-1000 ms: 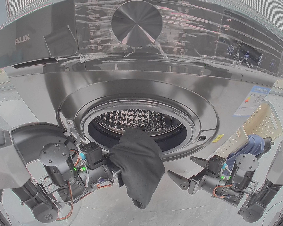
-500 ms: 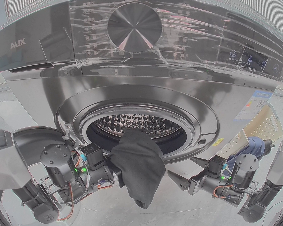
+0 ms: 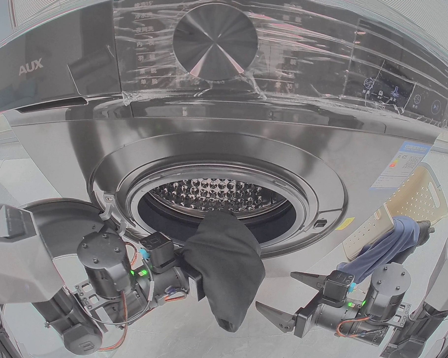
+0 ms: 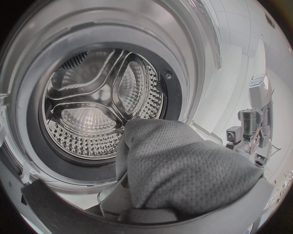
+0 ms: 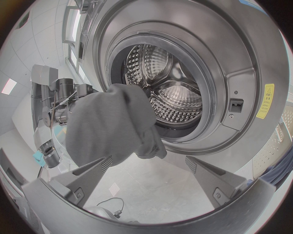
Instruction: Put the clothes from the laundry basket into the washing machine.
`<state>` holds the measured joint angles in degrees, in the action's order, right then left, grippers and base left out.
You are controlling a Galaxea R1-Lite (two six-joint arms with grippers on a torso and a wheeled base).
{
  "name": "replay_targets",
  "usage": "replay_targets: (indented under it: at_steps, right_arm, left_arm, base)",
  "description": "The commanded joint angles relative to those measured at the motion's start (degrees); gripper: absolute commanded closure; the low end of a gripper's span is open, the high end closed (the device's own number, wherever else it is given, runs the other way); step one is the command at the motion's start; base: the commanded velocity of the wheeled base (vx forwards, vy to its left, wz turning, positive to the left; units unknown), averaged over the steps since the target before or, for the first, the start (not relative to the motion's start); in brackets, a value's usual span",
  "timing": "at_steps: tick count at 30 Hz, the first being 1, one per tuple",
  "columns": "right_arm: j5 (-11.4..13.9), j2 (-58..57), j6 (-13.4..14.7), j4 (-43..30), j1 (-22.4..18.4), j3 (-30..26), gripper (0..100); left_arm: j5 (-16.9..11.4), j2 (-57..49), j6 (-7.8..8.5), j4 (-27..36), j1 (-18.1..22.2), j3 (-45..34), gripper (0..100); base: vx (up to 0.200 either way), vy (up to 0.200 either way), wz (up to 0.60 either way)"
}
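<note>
Head view: the left tool (image 3: 198,283) is closed on a bunch of the dark garment (image 3: 226,266), which hangs just in front of the washing machine's (image 3: 226,137) door opening (image 3: 213,206). The cloth's top edge is above the opening's lower rim. The right tool (image 3: 276,291) is spread wide and empty, below and to the right of the opening. Farther right of the opening, a blue garment (image 3: 386,245) drapes over the laundry basket (image 3: 420,195). The step in hand looks like loading. Next, the held cloth needs carrying forward past the rim and into the drum, then releasing.

Left wrist view: the dark garment (image 4: 183,164) covers the tool's fingertips, so the grip itself is hidden. The drum (image 4: 91,103) beyond the opening looks bare, though its near floor is cut off.

Right wrist view: the right tool (image 5: 146,163) gapes with nothing between its fingers. The dark garment (image 5: 110,125) hangs before the opening's left half. The basket's contents cannot be made out.
</note>
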<state>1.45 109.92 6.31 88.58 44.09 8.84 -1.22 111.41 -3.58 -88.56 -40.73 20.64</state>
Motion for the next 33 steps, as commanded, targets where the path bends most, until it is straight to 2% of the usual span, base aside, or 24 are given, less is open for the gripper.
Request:
replay_targets:
  at_steps: [1, 8, 9, 11, 19, 22, 27, 33]
  right_arm:
    - [0.0, -0.9, -0.2, 0.0, 0.9, -1.3, 0]
    - [0.0, -1.6, -0.1, 0.0, 1.7, -1.5, 0]
    - [0.0, -1.6, -0.1, 0.0, 1.7, -1.5, 0]
    - [0.0, -1.7, 0.1, 0.0, 2.0, -1.6, 0]
    - [0.0, -1.6, 0.2, 0.0, 2.0, -1.6, 0]
    - [0.0, -1.5, 0.4, 0.0, 2.0, -1.5, 0]
    - [0.0, -1.2, 0.5, 0.0, 2.0, -1.2, 0]
    - [0.1, -1.2, 0.5, 0.0, 1.9, -1.4, 0]
  left_arm:
    - [2.5, 8.7, 1.56, 0.0, -0.3, 6.7, 100]
    - [3.6, 17.1, 0.77, 0.1, 1.0, 20.7, 100]
    - [3.6, 17.1, 0.77, 0.1, 1.0, 20.7, 100]
    - [4.5, 19.6, 0.95, 0.5, 2.7, 27.4, 100]
    - [4.2, 24.7, 1.21, 2.7, 6.0, 36.3, 100]
    - [4.5, 27.3, 1.12, 4.7, 7.0, 43.2, 100]
    - [4.4, 28.7, 0.77, 13.9, 7.8, 52.4, 100]
    - [4.4, 31.9, 0.60, 21.7, 9.8, 63.4, 100]
  base:
    - [0.000, 0.000, 0.00]
    - [0.000, 0.000, 0.00]
    - [0.000, 0.000, 0.00]
    - [0.000, 0.000, 0.00]
    - [0.000, 0.000, 0.00]
    - [0.000, 0.000, 0.00]
    - [0.000, 0.000, 0.00]
    - [0.000, 0.000, 0.00]
